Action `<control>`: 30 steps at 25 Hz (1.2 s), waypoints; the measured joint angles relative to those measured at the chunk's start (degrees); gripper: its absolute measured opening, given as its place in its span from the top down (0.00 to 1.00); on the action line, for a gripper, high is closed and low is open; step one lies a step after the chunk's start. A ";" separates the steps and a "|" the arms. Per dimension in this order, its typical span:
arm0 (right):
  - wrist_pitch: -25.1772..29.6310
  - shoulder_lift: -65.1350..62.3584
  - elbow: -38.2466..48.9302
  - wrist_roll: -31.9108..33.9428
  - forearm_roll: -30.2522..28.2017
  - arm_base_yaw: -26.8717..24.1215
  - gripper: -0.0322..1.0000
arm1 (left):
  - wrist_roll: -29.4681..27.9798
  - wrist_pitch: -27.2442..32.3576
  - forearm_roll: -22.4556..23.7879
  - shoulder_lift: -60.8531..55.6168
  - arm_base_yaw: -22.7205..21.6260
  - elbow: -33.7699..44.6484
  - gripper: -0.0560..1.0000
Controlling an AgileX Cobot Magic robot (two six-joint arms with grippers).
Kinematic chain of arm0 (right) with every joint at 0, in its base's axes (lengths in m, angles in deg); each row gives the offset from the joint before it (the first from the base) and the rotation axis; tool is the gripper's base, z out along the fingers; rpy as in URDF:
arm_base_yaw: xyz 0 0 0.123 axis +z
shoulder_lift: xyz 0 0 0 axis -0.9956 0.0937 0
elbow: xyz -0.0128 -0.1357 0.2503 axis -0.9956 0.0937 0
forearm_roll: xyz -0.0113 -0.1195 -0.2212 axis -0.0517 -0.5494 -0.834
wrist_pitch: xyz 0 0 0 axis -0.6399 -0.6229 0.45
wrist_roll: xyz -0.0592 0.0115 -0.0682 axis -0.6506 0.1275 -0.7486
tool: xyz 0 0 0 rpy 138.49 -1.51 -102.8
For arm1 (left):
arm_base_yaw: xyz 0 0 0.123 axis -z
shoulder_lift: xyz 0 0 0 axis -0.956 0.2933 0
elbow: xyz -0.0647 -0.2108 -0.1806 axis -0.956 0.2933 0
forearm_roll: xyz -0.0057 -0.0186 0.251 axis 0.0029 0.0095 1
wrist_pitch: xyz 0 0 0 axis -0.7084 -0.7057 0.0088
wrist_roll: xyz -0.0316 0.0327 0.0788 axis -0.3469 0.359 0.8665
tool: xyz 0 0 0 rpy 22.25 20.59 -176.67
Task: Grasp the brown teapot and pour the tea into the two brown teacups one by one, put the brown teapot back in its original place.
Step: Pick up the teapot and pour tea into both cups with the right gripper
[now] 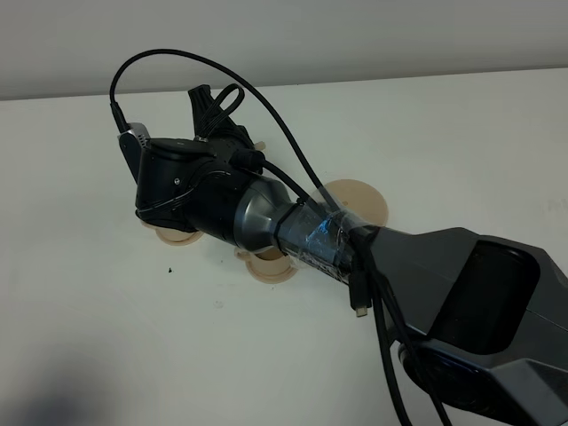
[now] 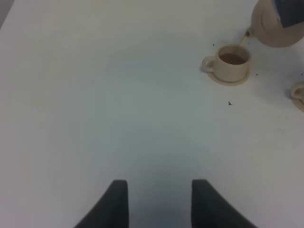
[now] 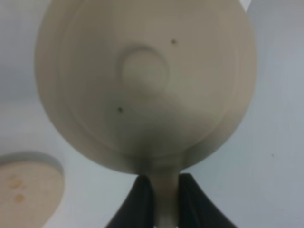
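**Right claw (image 3: 166, 189) holds the teapot (image 3: 147, 80) tilted over a cup; left claw (image 2: 159, 186) holds nothing.**

The right claw's two fingers are closed tight on the teapot's loop handle, with the lid and knob facing the wrist camera. In the left wrist view the teapot (image 2: 278, 23) hangs above the table (image 2: 95, 95), spout down. A thin stream of tea (image 2: 242, 41) falls into the cup (image 2: 232, 63), which stands on its saucer and holds brown tea. The second cup (image 2: 299, 94) is near it, only its edge in view. The left claw is partly open, nothing between its fingers, well apart from the cups. From above, the right arm (image 1: 266, 222) hides the teapot, and the wide saucer (image 1: 359, 197) lies bare.
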 joint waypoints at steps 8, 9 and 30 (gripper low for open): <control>0.06 0.00 0.00 0.00 -0.42 0.00 0.84 | 0.00 0.00 0.00 0.00 0.00 0.00 0.60; 0.06 0.00 0.00 0.00 -0.42 0.00 0.84 | 0.00 0.00 0.00 0.00 0.00 0.00 0.60; 0.80 0.00 0.00 0.00 -0.42 0.00 0.84 | 0.05 0.00 0.00 0.00 0.00 0.00 0.60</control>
